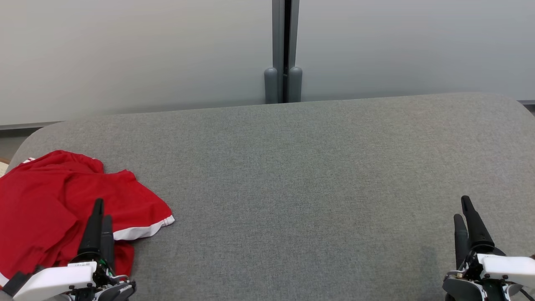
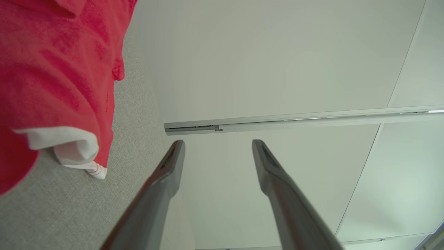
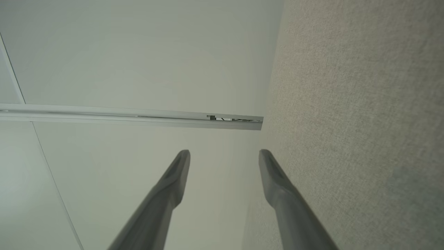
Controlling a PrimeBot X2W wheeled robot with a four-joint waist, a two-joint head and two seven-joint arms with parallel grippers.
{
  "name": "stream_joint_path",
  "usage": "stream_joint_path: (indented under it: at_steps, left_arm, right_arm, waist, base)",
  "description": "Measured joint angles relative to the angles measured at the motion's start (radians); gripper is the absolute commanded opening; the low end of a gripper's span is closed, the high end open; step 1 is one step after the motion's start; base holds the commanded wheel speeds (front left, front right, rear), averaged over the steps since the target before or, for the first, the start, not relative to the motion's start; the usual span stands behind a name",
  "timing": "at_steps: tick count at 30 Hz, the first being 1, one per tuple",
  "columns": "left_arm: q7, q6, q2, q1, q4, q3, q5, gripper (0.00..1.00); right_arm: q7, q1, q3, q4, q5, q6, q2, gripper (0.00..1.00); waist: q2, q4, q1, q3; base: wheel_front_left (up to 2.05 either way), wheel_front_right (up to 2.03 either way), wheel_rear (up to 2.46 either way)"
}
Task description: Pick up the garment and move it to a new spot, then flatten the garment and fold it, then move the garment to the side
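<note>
The garment (image 1: 54, 209) is a crumpled red shirt with white sleeve trim, lying at the left end of the grey fabric surface (image 1: 292, 188). My left gripper (image 1: 101, 209) hovers over its right part, fingers pointing away from me, open and holding nothing. In the left wrist view the garment (image 2: 55, 76) fills the upper left, beside and apart from the spread fingers (image 2: 170, 173). My right gripper (image 1: 463, 208) stands open at the lower right over bare fabric, far from the garment. Its fingers (image 3: 274, 180) hold nothing.
A pale panel wall (image 1: 125, 54) runs behind the surface, with a grey post (image 1: 284, 50) at its middle. The surface's rounded corners lie at the far left and far right. A wide stretch of grey fabric separates the two grippers.
</note>
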Motion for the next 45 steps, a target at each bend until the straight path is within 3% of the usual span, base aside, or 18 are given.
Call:
stream_joint_path:
  at_steps: [12, 20, 29, 45]
  left_arm:
    - [-0.076, 0.000, 0.038, 0.018, -0.051, 0.004, 0.075, 1.00]
    - [-0.111, 0.000, 0.035, 0.018, -0.120, 0.028, 0.201, 1.00]
    - [-0.144, 0.000, 0.062, 0.022, -0.195, -0.007, 0.370, 1.00]
    - [-0.193, 0.000, 0.128, 0.064, -0.238, -0.109, 0.681, 1.00]
  right_arm:
    - [-0.052, 0.001, 0.003, -0.078, -0.290, 0.000, 0.000, 1.00]
    - [-0.087, -0.007, 0.039, -0.172, -0.567, 0.000, -0.001, 1.00]
    - [-0.117, -0.007, 0.118, -0.239, -0.837, 0.000, -0.003, 1.00]
    - [-0.168, 0.017, 0.188, -0.239, -1.127, 0.000, -0.006, 1.00]
  waist:
    - [0.0000, 0.002, 0.0000, 0.000]
    - [0.0000, 0.004, 0.0000, 0.002]
    - [0.0000, 0.001, 0.0000, 0.001]
    - [0.0000, -0.006, 0.0000, 0.001]
  base:
    - [0.00, 0.00, 0.00]
    - [0.00, 0.00, 0.00]
    - [0.00, 0.00, 0.00]
    - [0.00, 0.00, 0.00]
